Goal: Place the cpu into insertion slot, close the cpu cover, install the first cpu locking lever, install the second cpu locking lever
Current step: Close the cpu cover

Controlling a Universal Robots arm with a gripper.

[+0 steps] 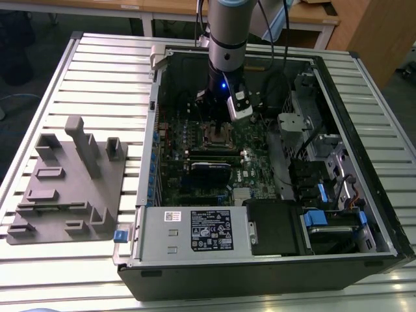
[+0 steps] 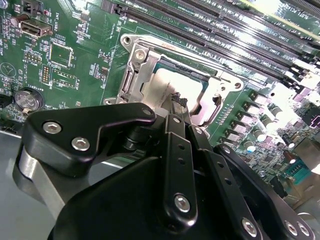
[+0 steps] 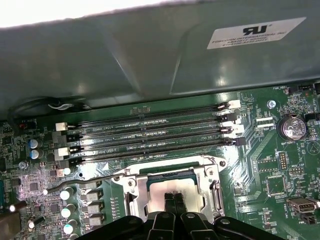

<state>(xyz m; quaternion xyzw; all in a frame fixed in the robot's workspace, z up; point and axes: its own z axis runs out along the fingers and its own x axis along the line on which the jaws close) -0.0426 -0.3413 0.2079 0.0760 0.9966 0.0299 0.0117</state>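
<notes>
While the gripper [image 2: 176, 100] hangs with its jaws drawn nearly shut and nothing between them, its tips rest on or just above the cpu [image 2: 160, 85], which lies flat in the slot [image 1: 216, 135]; the cover [image 3: 141, 189] looks lowered around it, so those two steps seem done. One lever [image 3: 85, 181] juts out beside the cover over the green board [image 3: 260, 150], seemingly unlatched, so the lever steps look left to do; the open case [image 1: 364, 97] sits on the table [image 1: 97, 71]
</notes>
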